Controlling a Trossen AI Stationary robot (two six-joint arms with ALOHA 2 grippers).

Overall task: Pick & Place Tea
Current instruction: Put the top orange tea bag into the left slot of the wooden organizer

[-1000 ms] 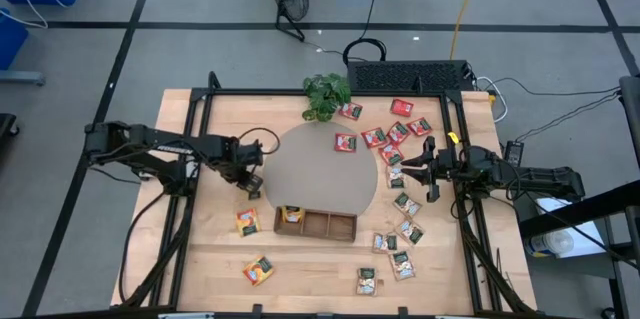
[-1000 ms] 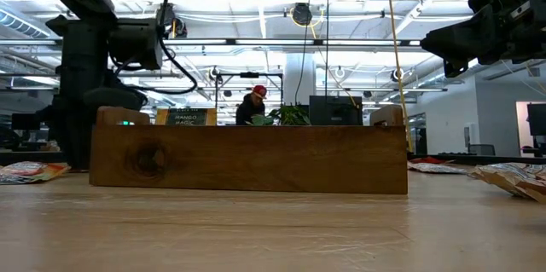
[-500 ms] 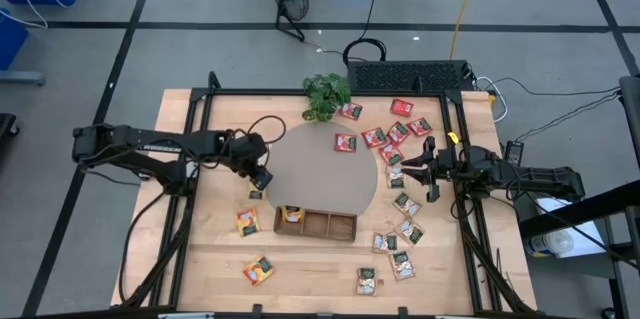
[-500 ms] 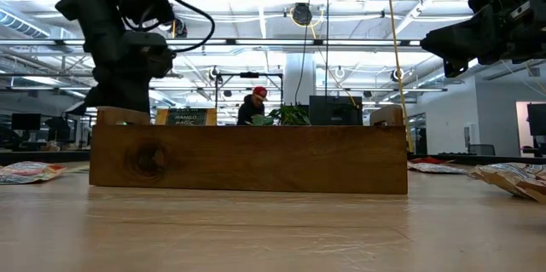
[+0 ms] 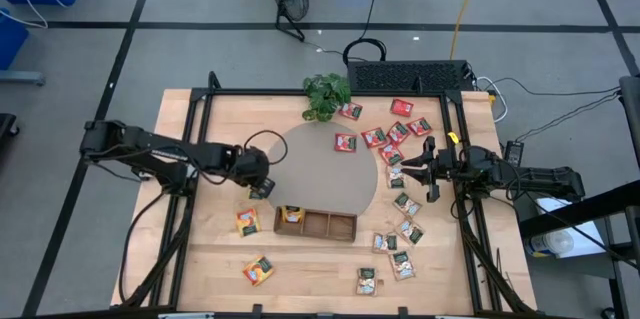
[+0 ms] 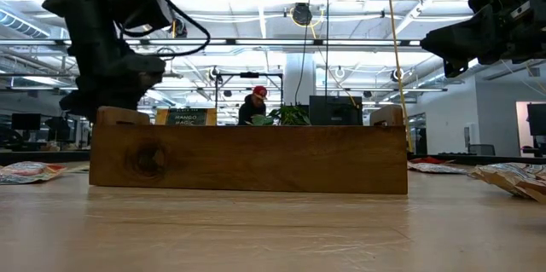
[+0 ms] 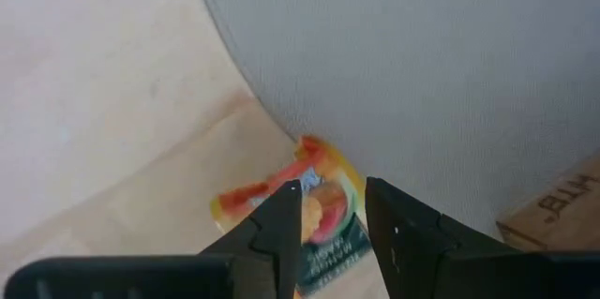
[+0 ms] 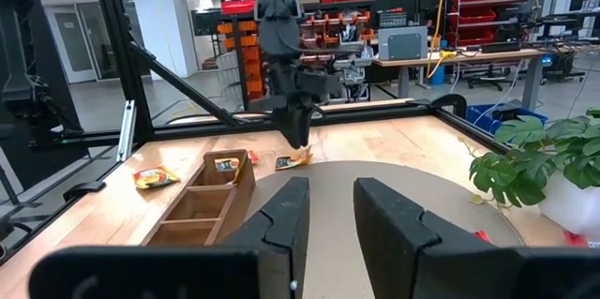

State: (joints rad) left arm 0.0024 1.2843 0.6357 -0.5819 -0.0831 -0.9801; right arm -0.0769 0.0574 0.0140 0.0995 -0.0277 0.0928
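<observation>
A wooden table [image 5: 215,259] holds a grey mat [image 5: 320,174], a compartmented wooden tray [image 5: 316,223] and scattered tea packets [image 5: 400,139]. The left gripper [image 5: 263,187], parted, straddles an orange packet [image 7: 314,215] at the mat's edge, apparently to grasp it. The right gripper [image 5: 430,169], slightly open and empty, waits above the right-hand packets.

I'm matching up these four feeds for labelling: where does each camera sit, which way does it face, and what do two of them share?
High: above the table, facing straight down; both arms, the left gripper by the mat.
Low: at tabletop height, facing level across the tray into the room; arms up top.
Left wrist: on the left arm, facing down past its fingers at an orange packet.
Right wrist: on the right arm, facing across the table past its fingers.
Shared: right wrist and high both show the plant.
</observation>
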